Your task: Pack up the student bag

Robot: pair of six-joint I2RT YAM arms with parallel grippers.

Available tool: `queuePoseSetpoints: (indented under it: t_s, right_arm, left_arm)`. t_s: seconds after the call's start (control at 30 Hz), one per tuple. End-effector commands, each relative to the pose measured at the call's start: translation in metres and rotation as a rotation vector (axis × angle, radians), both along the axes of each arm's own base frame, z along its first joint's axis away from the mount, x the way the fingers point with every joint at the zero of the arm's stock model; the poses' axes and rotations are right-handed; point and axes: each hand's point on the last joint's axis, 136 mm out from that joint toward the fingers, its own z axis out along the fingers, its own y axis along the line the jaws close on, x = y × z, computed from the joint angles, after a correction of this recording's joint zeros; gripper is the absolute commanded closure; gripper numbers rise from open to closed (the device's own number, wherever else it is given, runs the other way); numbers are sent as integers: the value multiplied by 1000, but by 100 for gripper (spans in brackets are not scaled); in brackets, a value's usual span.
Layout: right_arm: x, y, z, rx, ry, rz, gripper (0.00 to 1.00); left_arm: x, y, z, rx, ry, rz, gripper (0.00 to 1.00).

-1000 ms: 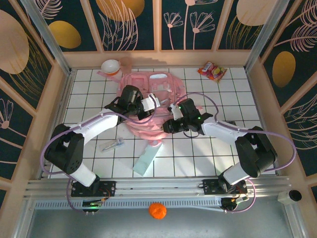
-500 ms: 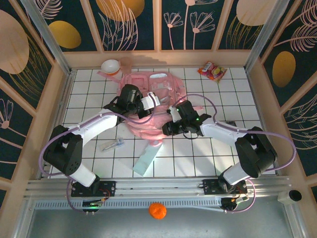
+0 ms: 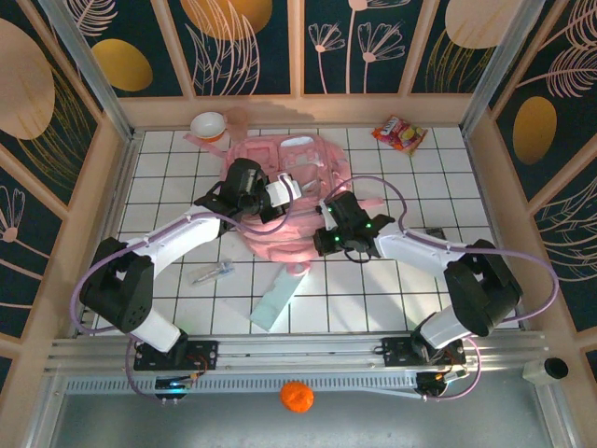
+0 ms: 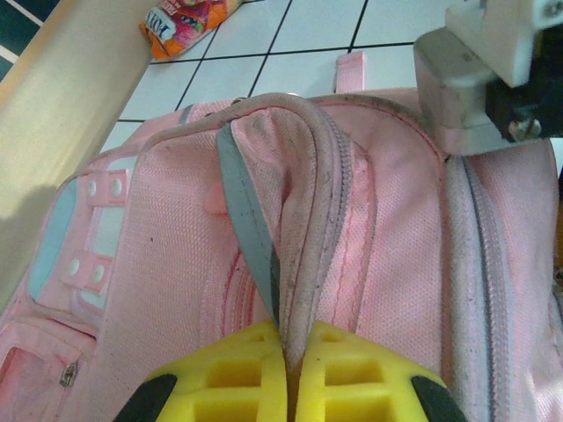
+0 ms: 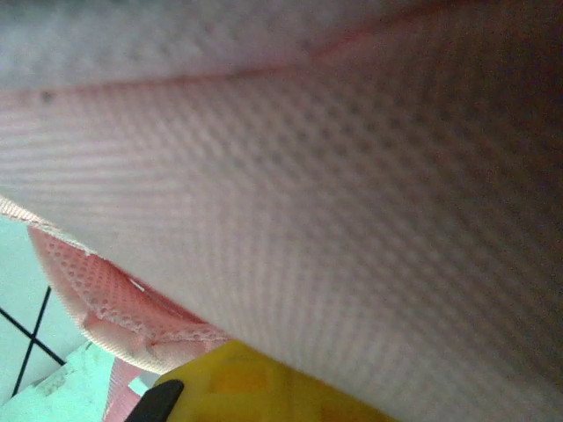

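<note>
The student bag [image 3: 297, 166], pink and soft, lies flat on the white tiled table behind both grippers. My left gripper [image 3: 279, 194] is over the bag's middle. In the left wrist view its yellow fingers [image 4: 230, 378] are shut on a raised fold of the student bag's [image 4: 176, 264] zipper edge, pinched together with a grey strip. My right gripper [image 3: 324, 245] is at the bag's near right edge. In the right wrist view pink mesh fabric [image 5: 308, 176] presses over one yellow finger [image 5: 264, 387] and hides the other.
A white bowl [image 3: 208, 124] sits at the back left and a snack packet [image 3: 399, 134] at the back right. A teal flat case [image 3: 278, 299] and a small clear item [image 3: 213, 273] lie near the front. Wooden walls ring the table.
My right gripper has shifted a little along the bag's near edge and closed on the fabric. The left gripper has kept its grip and place.
</note>
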Motion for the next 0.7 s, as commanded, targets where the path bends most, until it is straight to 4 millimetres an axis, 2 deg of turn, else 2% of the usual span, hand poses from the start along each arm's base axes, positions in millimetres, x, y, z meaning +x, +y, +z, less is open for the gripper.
queuePoseSetpoints:
  t_s: [0.0,0.17,0.23,0.3,0.37,0.43,0.57,0.67]
  right_arm:
    - [4,-37,-1,-111,-9,-137,100]
    - [10,-60,6,-91,-5,-226,100]
    - [10,-63,8,-67,0,-231,100]
    - [6,-55,13,-24,6,-192,100]
    - [-2,-38,17,21,12,-122,100]
    - [-12,-19,20,58,24,-47,100]
    - [-29,16,29,142,42,67,100]
    - [-34,27,33,171,55,94,100]
  left_arm:
    - [5,-11,76,-134,-191,-36,100]
    - [4,-6,69,-99,-189,-27,100]
    - [5,-4,65,-86,-189,-19,100]
    - [5,-2,61,-75,-182,-12,100]
    - [4,-3,56,-66,-162,-19,99]
    - [0,-5,50,-67,-138,-39,87]
    - [-17,-8,41,-72,-77,-100,52]
    - [-41,-6,31,-56,-24,-169,39]
